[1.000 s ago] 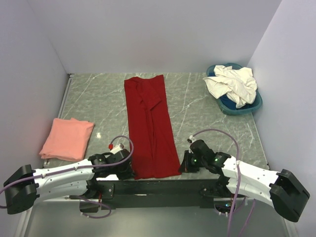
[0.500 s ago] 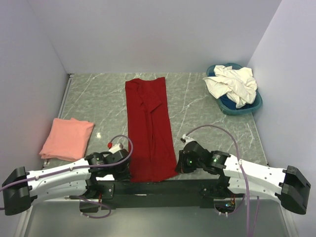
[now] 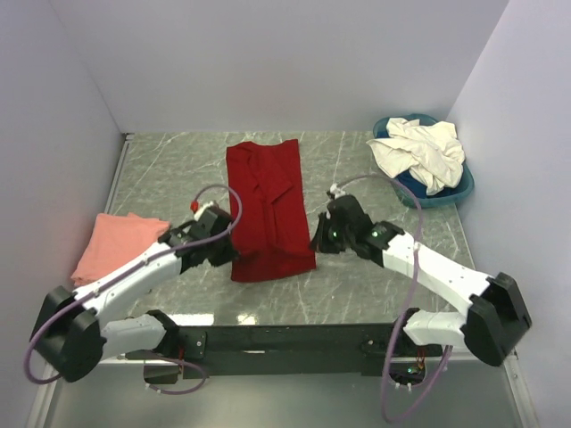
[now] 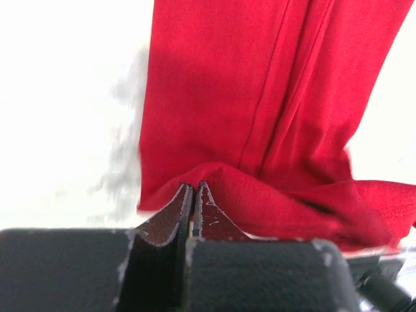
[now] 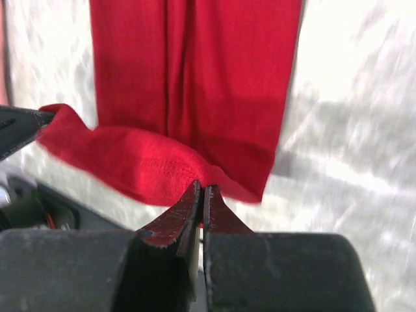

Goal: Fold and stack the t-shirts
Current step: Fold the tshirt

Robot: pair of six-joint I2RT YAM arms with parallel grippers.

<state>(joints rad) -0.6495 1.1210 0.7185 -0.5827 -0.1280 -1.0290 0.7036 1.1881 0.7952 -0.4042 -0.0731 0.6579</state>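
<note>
Both arms grip red t-shirt (image 3: 266, 192) by its near hem.
Left gripper (image 3: 225, 253) and right gripper (image 3: 318, 241) clamped on hem corners, hem raised; far half flat, mid-table (image 3: 375, 285).

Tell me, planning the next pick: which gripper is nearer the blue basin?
Right. The right gripper pinches the red t-shirt at the edge facing the blue basin; the left gripper pinches the opposite edge.
</note>
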